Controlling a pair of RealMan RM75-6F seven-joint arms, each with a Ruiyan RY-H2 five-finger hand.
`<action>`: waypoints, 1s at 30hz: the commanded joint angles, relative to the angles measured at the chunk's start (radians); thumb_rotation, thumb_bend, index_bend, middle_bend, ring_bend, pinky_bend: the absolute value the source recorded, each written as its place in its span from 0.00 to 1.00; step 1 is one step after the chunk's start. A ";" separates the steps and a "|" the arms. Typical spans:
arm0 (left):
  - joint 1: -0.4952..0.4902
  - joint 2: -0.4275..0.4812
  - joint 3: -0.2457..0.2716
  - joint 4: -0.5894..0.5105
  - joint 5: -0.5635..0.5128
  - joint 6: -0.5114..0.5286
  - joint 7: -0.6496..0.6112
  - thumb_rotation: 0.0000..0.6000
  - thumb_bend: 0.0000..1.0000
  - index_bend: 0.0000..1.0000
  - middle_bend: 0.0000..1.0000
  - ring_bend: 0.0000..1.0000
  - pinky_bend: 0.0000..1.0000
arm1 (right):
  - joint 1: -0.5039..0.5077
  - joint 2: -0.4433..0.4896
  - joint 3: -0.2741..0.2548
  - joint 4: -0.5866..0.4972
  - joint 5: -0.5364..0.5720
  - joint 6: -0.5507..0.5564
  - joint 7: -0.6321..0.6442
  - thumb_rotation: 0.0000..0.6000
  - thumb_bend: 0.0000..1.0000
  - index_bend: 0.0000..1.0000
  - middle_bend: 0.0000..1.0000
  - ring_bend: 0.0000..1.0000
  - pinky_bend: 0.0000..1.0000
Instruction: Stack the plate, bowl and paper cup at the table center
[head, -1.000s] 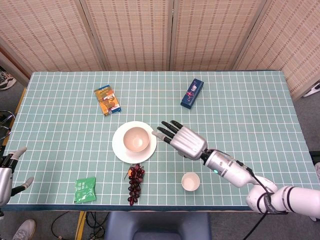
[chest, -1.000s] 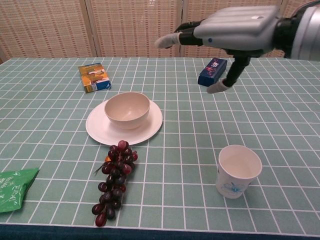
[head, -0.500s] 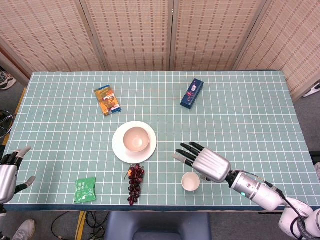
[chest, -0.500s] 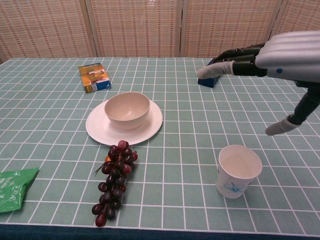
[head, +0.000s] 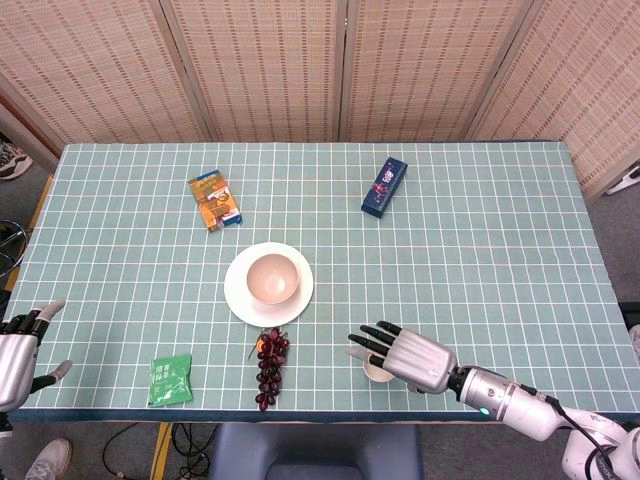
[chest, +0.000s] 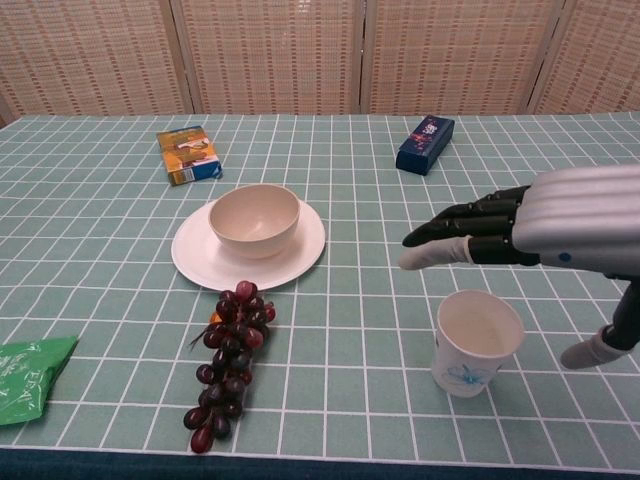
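A cream bowl (head: 272, 279) (chest: 254, 219) sits inside the white plate (head: 240, 299) (chest: 300, 252) near the table's middle. The paper cup (chest: 476, 343) stands upright near the front edge; in the head view only its rim (head: 373, 375) shows under my right hand. My right hand (head: 408, 357) (chest: 545, 229) hovers flat just above the cup, fingers spread and pointing left, holding nothing. My left hand (head: 18, 346) is at the table's front left corner, fingers apart and empty.
A bunch of dark grapes (head: 269, 365) (chest: 229, 349) lies in front of the plate. A green packet (head: 171, 379) (chest: 27, 376) is at the front left, an orange snack box (head: 216, 200) (chest: 188, 154) at the back left, and a blue box (head: 384, 185) (chest: 425, 144) at the back right.
My right hand has drawn back from beside the bowl toward the front edge and lowered over the paper cup. The left hand has barely shifted. Bowl, plate and cup stay put.
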 joint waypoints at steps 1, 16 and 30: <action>0.000 -0.003 0.004 -0.002 0.000 -0.004 0.005 1.00 0.00 0.19 0.30 0.35 0.45 | -0.004 -0.007 -0.003 0.005 -0.005 -0.007 0.007 1.00 0.00 0.00 0.01 0.00 0.13; 0.006 -0.007 0.011 0.000 -0.006 0.001 0.002 1.00 0.00 0.19 0.29 0.35 0.45 | 0.010 -0.133 0.037 0.110 0.065 -0.110 0.012 1.00 0.07 0.03 0.13 0.03 0.23; 0.012 -0.008 0.012 0.012 -0.011 0.011 -0.009 1.00 0.00 0.19 0.29 0.35 0.45 | 0.020 -0.176 0.054 0.170 0.083 -0.111 0.077 1.00 0.24 0.33 0.30 0.22 0.50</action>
